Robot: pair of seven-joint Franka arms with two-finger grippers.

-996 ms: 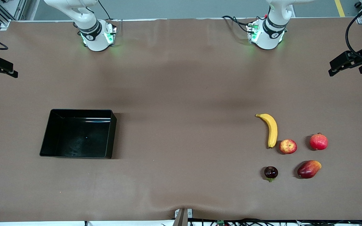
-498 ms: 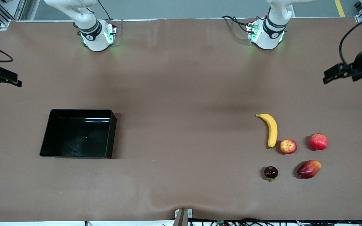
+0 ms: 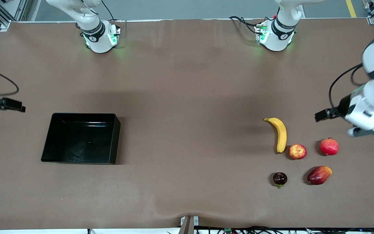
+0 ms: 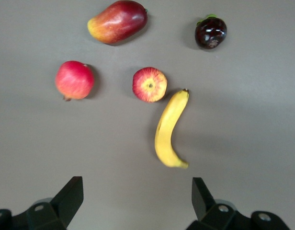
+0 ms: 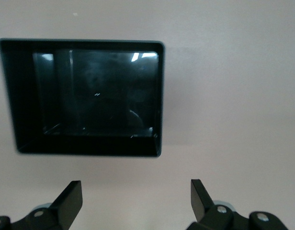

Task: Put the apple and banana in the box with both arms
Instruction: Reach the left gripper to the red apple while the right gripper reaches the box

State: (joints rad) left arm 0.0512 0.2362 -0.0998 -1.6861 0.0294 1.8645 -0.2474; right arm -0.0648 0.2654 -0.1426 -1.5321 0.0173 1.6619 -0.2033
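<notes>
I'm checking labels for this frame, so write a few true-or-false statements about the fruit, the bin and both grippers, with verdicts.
1. The glossy black plastic box holds no fruit. True.
2. The long yellow banana lies in the box. False: it lies on the table beside the small red-and-yellow apple.
3. The left gripper is shut on the apple. False: it is open, holding nothing.
4. The right gripper is open. True.

You saw both arms move during the last second. The left gripper (image 4: 137, 201) came down from the table edge at the left arm's end toward the fruit group, and it hung open over the bare table near the banana (image 3: 280, 134). The right gripper (image 5: 136, 203) moved closer to the box (image 3: 51, 131), also open.
</notes>
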